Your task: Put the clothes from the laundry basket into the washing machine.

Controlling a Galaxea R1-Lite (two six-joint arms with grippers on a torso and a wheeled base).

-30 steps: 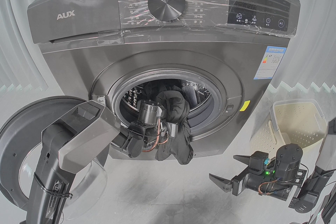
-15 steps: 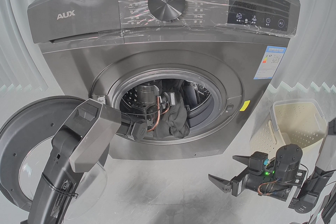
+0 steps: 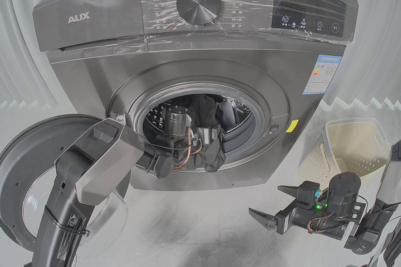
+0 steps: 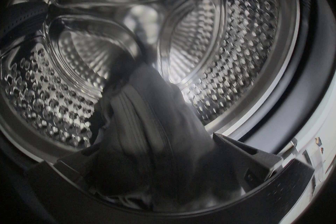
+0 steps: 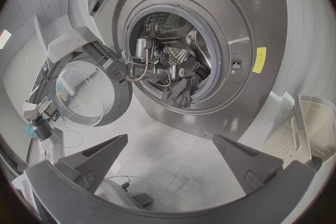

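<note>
The grey washing machine stands with its round door swung open to the left. My left gripper is inside the door opening. Its fingers stand apart, open, with a dark garment lying between them. The garment runs from the steel drum over the lower door seal, and its end hangs at the rim. My right gripper is open and holds nothing, low at the right above the floor, beside the cream laundry basket.
The basket stands upright on the floor, right of the machine, and its visible inside shows no clothes. Bare grey floor lies in front of the machine. The open door takes up the space at the lower left.
My left gripper pushed the dark garment up into the drum, then drew back a little. The garment hung well below the rim before; most of it is inside now. The right arm kept still.
</note>
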